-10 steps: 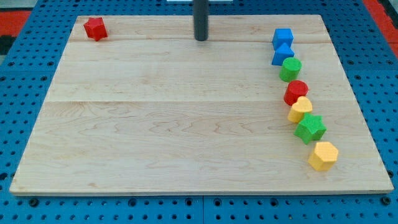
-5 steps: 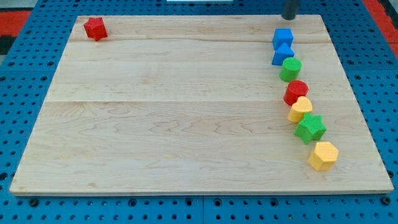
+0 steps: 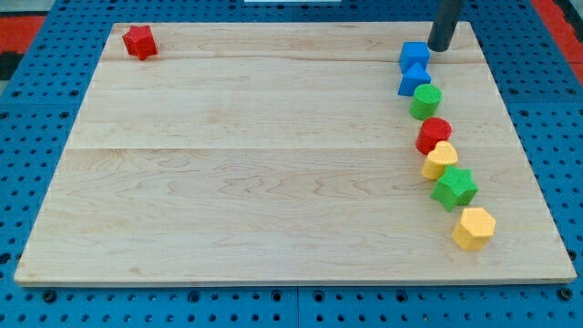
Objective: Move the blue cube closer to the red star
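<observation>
The blue cube (image 3: 414,55) sits near the board's top right, at the head of a curved row of blocks. The red star (image 3: 139,41) lies far off at the board's top left corner. My tip (image 3: 441,48) stands just to the right of the blue cube, close to its right side; I cannot tell if it touches. A second blue block (image 3: 414,79) lies right below the cube, touching it.
Below the blue blocks the row runs down the right side: a green cylinder (image 3: 425,101), a red cylinder (image 3: 434,135), a yellow block (image 3: 441,160), a green star (image 3: 454,188) and a yellow hexagon (image 3: 474,228). The wooden board (image 3: 228,164) rests on a blue pegboard.
My tip moved from the top middle of the board to the right, to stand beside the blue cube. No block has moved.
</observation>
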Motion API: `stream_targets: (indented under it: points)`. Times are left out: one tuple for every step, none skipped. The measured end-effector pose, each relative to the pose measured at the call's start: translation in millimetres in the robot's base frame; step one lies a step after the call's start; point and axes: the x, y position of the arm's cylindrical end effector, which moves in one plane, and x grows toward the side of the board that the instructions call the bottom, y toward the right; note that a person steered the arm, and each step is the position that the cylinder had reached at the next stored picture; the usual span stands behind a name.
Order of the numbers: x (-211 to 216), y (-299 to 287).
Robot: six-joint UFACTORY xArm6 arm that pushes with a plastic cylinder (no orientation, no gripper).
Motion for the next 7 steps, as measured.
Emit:
stream_targets:
  points:
    - [13,-9]
    - [24,-27]
    - [30,-46]
    - [33,-64]
    - [37,-80]
    - [43,-89]
    - [51,-99]
